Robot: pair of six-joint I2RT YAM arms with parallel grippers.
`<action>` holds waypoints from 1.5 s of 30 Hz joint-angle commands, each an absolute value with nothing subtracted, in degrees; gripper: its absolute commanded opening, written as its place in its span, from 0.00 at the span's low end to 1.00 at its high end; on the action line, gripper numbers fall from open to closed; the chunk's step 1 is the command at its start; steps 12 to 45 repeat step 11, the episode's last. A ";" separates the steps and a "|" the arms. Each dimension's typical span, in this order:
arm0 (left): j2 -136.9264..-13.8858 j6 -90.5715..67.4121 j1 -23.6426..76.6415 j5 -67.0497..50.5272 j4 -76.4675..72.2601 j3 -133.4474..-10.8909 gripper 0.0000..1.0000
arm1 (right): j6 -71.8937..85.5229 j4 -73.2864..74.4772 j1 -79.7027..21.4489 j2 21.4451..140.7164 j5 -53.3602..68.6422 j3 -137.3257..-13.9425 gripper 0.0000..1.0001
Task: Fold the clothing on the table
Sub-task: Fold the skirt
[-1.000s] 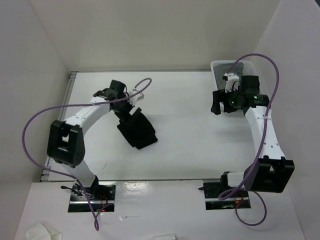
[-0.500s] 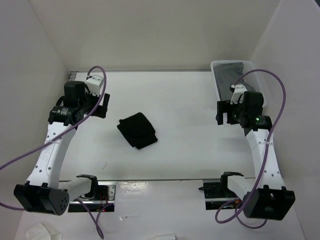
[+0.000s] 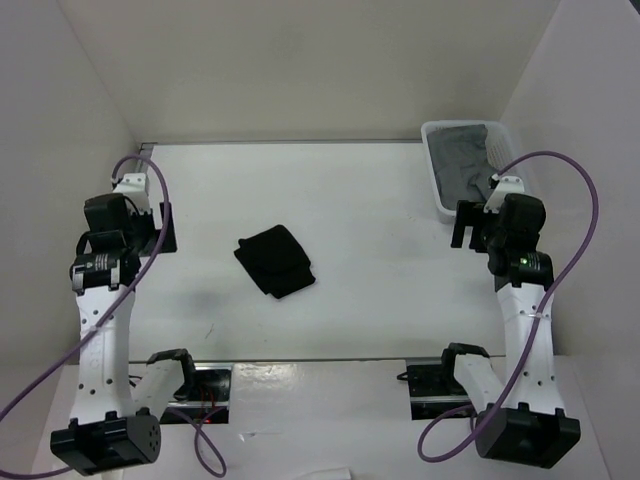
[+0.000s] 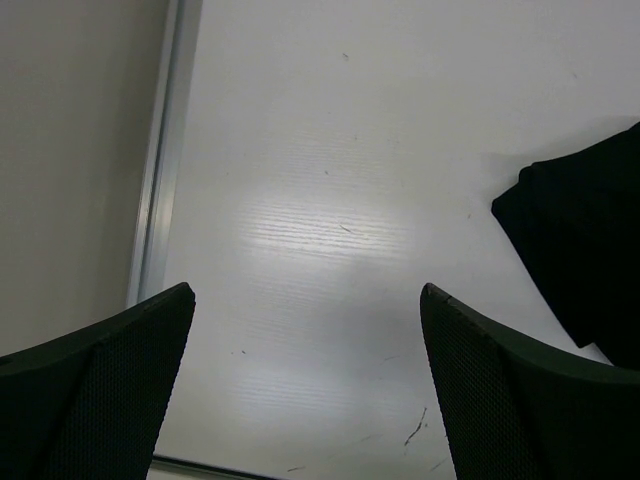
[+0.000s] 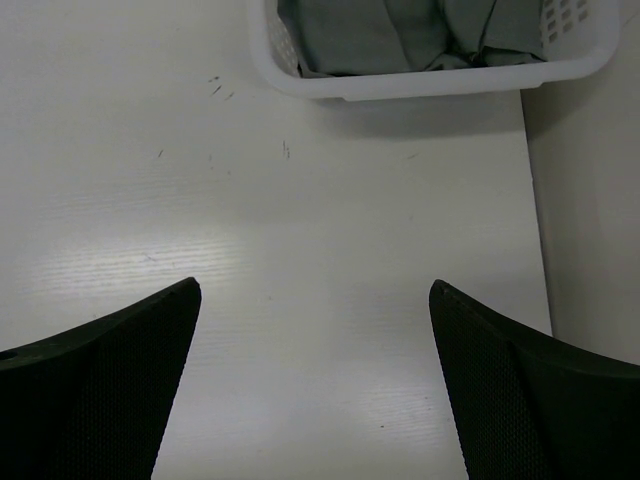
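Both arms had been drawn back over the table (image 3: 400,290), well apart from the folded black clothing (image 3: 276,260) lying on it. A white basket (image 3: 430,165) with grey cloth (image 3: 462,160) was seen far right of the clothing. The left gripper (image 4: 305,300) and the right gripper (image 5: 315,290) were held wide open, empty.

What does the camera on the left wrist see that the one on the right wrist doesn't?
Only the left wrist view shows the black garment and a metal strip along the table's edge. Only the right wrist view shows the white basket holding grey clothing. Both show the white table and a wide-open end effector: the left end effector in one, the right end effector in the other.
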State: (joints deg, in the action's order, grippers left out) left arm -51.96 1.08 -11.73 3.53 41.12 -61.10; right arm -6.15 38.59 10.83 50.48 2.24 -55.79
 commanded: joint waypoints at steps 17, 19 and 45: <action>-48.35 0.44 -15.82 1.05 39.55 -60.39 0.99 | -5.01 34.45 15.73 47.20 1.85 -54.40 0.99; -48.35 0.44 -15.82 1.05 39.55 -60.39 0.99 | -5.01 34.45 15.73 47.20 1.85 -54.40 0.99; -48.35 0.44 -15.82 1.05 39.55 -60.39 0.99 | -5.01 34.45 15.73 47.20 1.85 -54.40 0.99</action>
